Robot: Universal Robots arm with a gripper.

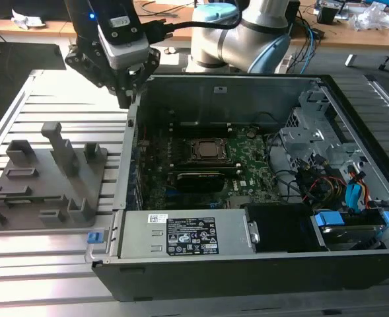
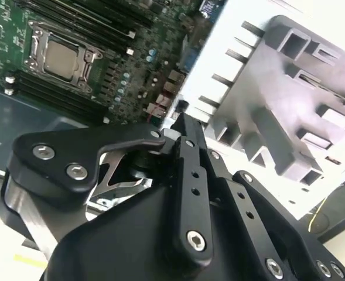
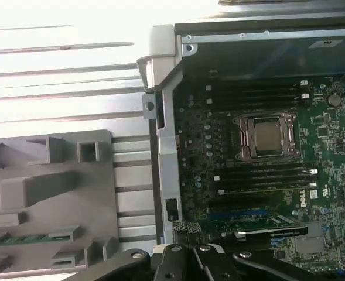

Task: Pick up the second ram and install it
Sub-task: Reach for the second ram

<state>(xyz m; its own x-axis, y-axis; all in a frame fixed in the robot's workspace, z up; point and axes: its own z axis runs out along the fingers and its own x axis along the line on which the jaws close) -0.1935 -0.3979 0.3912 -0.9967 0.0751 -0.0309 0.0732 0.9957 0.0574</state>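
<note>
The arm's black 2-finger gripper [image 1: 125,100] is hovering over the grey sheet-metal side wall [image 1: 131,142] of the open computer case, between the case and the grey moulded plastic fixture tray [image 1: 49,198]. Its jaws are sitting pressed together with nothing between them. The second ram [image 3: 20,239], a long thin green circuit-board stick, is lying in a groove of that tray, well apart from the fingertips.

Risks, as I judge them:
- Jaws coming down closed would be striking the stick's edge instead of straddling it.
- The tray's upright grey posts [image 1: 61,148] are crowding the approach.
- A skewed grip would be tilting the stick against the long black memory slots [image 3: 260,175] on the green motherboard [image 3: 330,134].
- The wall could be clipping the stick in transit.
</note>
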